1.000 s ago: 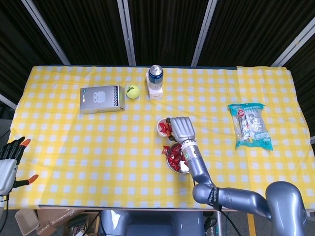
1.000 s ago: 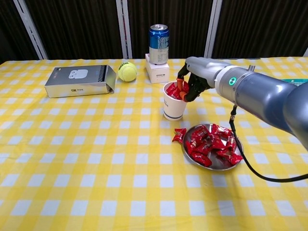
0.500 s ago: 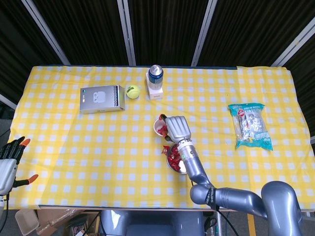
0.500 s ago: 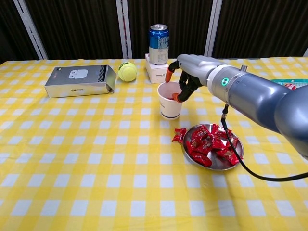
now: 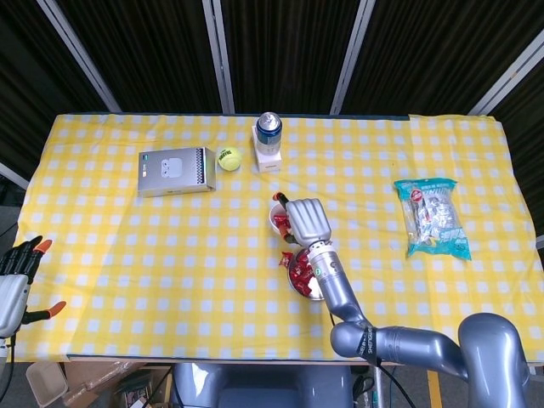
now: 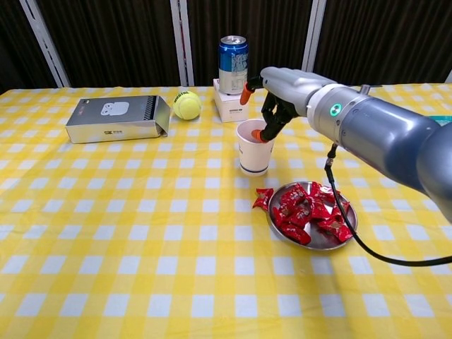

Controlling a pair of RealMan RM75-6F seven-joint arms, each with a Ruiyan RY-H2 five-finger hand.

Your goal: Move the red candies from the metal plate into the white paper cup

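— Right hand point(image 6: 279, 95), what is it doing?
— Hanging over the white paper cup point(image 6: 254, 147), fingers apart, holding nothing. Red candies point(image 6: 305, 210) lie heaped on the metal plate point(image 6: 319, 240) nearby.

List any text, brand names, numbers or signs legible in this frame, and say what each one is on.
Nothing can be read with confidence.
Grey box: an icon and small print on top, too small to read.
Blue can: no legible label.
White box under the can: a faint mark, illegible.
Snack bag: printed graphics, too blurred to read.
Red candies on the metal plate: wrapper print illegible.
Right arm near the right hand: a green-lit ring, no text.
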